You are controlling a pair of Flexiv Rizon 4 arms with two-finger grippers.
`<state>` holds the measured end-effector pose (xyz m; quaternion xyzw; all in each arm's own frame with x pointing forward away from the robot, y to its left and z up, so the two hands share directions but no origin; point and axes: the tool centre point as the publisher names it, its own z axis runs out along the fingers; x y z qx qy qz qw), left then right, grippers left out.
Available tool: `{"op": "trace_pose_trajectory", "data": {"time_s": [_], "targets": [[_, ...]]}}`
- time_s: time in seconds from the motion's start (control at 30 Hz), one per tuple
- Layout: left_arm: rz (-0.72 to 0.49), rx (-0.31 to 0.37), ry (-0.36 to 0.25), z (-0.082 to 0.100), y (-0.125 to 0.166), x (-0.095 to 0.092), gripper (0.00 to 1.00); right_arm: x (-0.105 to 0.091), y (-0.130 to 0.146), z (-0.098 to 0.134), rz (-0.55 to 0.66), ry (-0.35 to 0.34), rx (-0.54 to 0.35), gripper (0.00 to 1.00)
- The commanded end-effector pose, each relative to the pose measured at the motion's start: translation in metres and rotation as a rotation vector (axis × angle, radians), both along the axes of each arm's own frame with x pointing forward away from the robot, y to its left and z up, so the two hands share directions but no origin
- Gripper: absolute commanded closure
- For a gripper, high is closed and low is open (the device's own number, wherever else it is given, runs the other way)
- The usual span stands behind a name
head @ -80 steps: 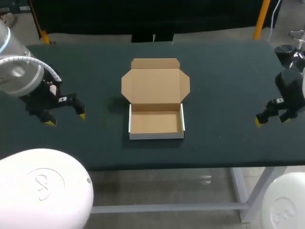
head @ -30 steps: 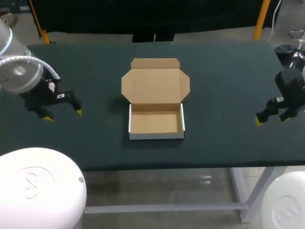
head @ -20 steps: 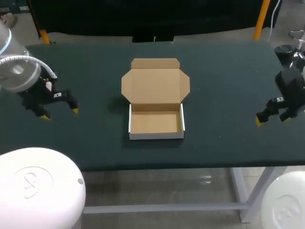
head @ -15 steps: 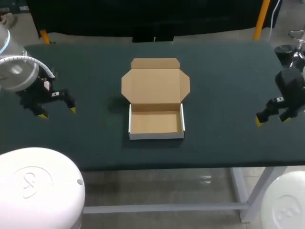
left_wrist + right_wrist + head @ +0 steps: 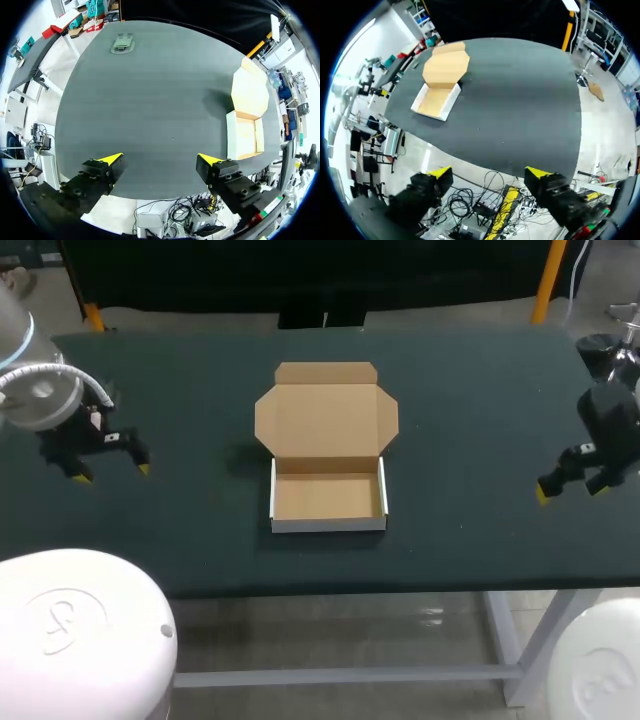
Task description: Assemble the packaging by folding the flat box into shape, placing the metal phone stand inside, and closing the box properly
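The cardboard box [image 5: 328,496] stands folded as an empty tray in the middle of the table, its lid [image 5: 326,410] lying open and flat behind it. My left gripper [image 5: 110,472] hovers open and empty far to the left of the box [image 5: 244,136]. Its own view shows the gripper [image 5: 160,160] over bare mat. A small grey metal piece, seemingly the phone stand [image 5: 122,43], lies at the table's far edge well ahead of it; the head view does not show it. My right gripper [image 5: 570,490] hangs open and empty near the right edge, the box [image 5: 436,100] far to the left of that gripper [image 5: 490,174].
The dark green table [image 5: 470,420] has wide bare stretches on both sides of the box. Its front edge runs just below the tray, and the right gripper is close to the right end.
My left gripper has drifted leftward and slightly back, away from the box, staying open. The right arm and the box have not moved.
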<state>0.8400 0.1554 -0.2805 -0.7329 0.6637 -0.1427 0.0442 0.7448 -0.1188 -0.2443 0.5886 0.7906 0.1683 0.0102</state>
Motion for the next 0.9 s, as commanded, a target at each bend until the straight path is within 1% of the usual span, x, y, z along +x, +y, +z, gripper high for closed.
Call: {"op": "trace_pose_trajectory", "data": {"time_s": [0.03,0.3,0.53,0.8,0.9], "targets": [[0.007,0.022,0.013,-0.019,0.001,0.024,0.00,-0.008,0.003,-0.002,-0.008,-0.019,-0.017,0.00],[0.022,0.055,0.024,-0.041,0.018,0.058,0.00,-0.008,0.003,-0.002,-0.008,-0.019,-0.017,0.00],[0.032,0.085,0.049,-0.060,0.037,0.092,0.00,-0.008,0.003,-0.002,-0.008,-0.019,-0.017,0.00],[0.034,0.095,0.075,-0.077,0.060,0.133,0.00,-0.008,0.003,-0.002,-0.008,-0.019,-0.017,0.00],[0.034,0.104,0.084,-0.082,0.067,0.145,0.00,-0.008,0.003,-0.002,-0.008,-0.019,-0.017,0.00]]}}
